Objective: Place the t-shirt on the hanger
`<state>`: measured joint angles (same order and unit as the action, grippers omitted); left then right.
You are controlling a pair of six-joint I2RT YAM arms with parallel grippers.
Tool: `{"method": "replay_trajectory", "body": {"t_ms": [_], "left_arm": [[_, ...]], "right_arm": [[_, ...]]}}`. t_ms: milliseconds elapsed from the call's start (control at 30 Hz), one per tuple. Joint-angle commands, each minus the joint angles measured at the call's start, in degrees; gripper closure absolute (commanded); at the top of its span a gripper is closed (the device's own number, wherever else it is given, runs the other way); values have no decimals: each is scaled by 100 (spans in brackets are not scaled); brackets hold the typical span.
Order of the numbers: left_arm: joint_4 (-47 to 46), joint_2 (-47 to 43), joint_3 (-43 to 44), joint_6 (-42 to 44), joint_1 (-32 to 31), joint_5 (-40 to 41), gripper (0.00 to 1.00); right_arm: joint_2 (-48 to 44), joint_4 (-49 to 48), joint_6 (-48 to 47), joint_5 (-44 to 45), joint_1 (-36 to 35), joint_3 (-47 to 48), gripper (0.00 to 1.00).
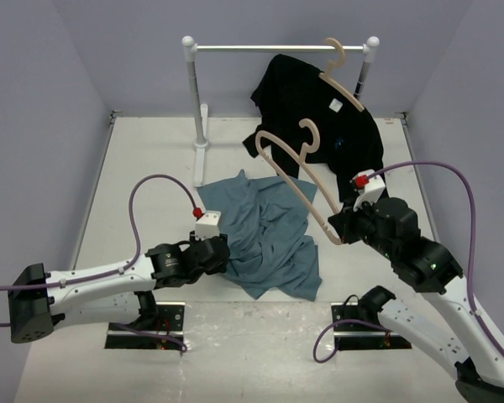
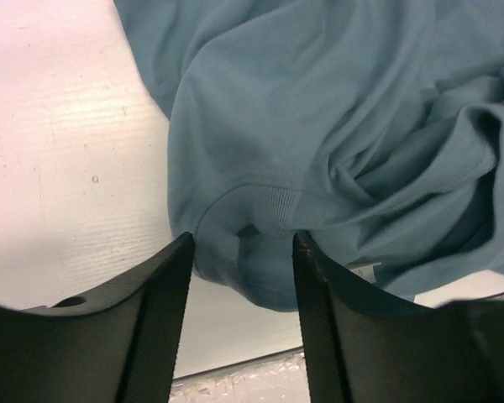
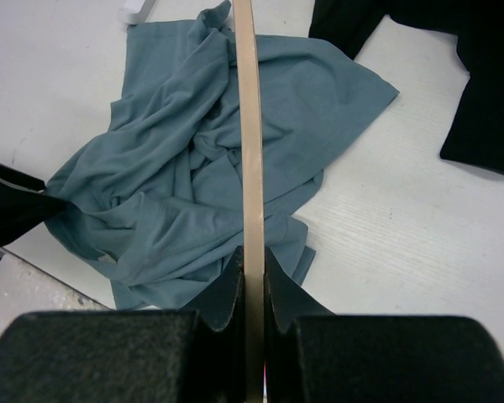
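The t-shirt point(image 1: 269, 235) lay crumpled on the tabletop point(image 1: 151, 159). Its ribbed collar sat between the fingers point(image 2: 155, 319) of the left claw point(image 2: 242, 252), which stood wide. The right claw point(image 3: 252, 281) was clamped on the hanger point(image 3: 248, 126), whose free arm ran out ahead of it over the t-shirt. Pinching a single collar layer, then lifting so the neck opened toward the hanger tip, looked best. Bare tabletop lay left of the left claw. The black shirt point(image 1: 319, 109) and rail point(image 1: 277, 48) crowded the space beyond the right one.

2 shirts point(image 1: 269, 239) point(image 1: 307, 101), 2 hangers point(image 1: 296, 181) point(image 1: 344, 92), 1 rack point(image 1: 277, 48)
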<state>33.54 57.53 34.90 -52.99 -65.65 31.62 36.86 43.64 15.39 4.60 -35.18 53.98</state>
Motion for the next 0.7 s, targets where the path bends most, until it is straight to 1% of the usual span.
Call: {"method": "replay_trajectory", "body": {"t_ms": [0, 133, 233, 367, 533, 567, 633, 667], "left_arm": [[-66, -177, -107, -55, 17, -112, 42], [-173, 10, -196, -53, 17, -174, 40], [-67, 307, -203, -203, 26, -86, 43], [187, 682, -222, -511, 17, 177, 49], [-55, 647, -307, -442, 17, 99, 57], [-58, 646, -316, -424, 25, 107, 57], [-196, 628, -376, -346, 43, 158, 69], [-223, 628, -386, -320, 59, 168, 69]], "right_arm": [[20, -374, -72, -117, 2, 124, 100], [43, -432, -63, -155, 2, 101, 100], [92, -427, -63, -204, 11, 113, 100], [93, -408, -63, -241, 3, 131, 100], [84, -383, -72, -284, 2, 165, 100], [84, -374, -72, -284, 2, 166, 100], [67, -332, -72, -309, 2, 217, 100], [59, -330, -72, -310, 2, 226, 100]]}}
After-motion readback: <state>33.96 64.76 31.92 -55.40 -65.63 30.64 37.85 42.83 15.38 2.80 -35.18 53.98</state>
